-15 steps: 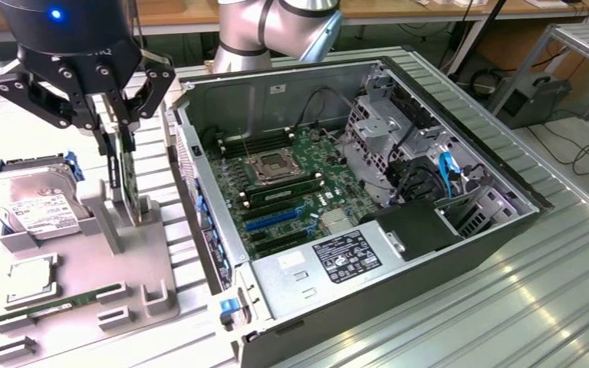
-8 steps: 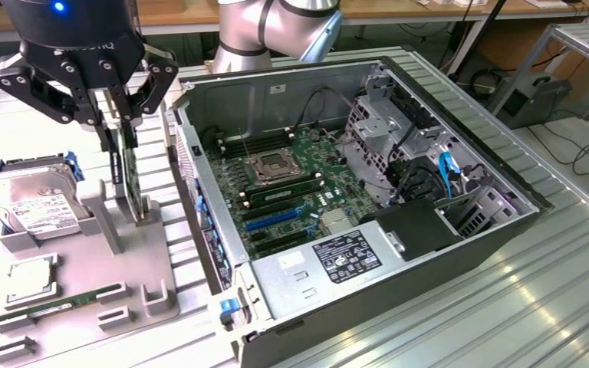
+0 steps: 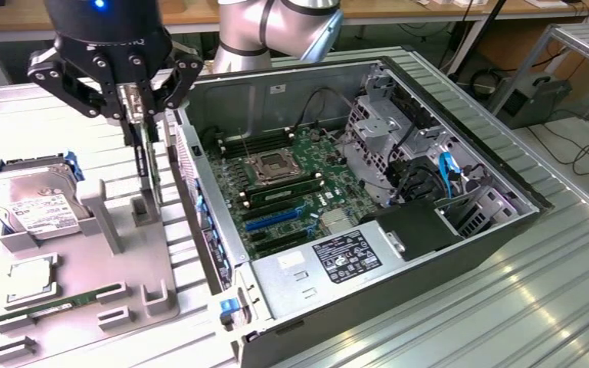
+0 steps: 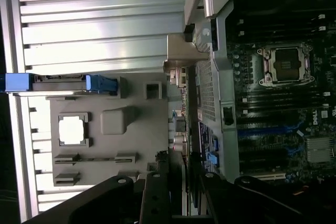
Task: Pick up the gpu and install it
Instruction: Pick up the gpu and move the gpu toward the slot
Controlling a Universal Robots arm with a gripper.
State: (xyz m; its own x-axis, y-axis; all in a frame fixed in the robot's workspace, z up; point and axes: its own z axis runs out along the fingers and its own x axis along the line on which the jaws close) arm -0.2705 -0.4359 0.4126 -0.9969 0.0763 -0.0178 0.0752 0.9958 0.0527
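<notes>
Pick-up step in hand; gripper closed on the gpu; card hangs edge-down over the grey tray, just beside the open computer case; not yet installed; seating judged to need its edge square over a blue slot.

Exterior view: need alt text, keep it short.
The gripper holds the gpu upright and edge-on, over the grey parts tray and right beside the open computer case. A hard drive, a processor chip and a memory stick sit on the tray; the motherboard lies exposed.
</notes>
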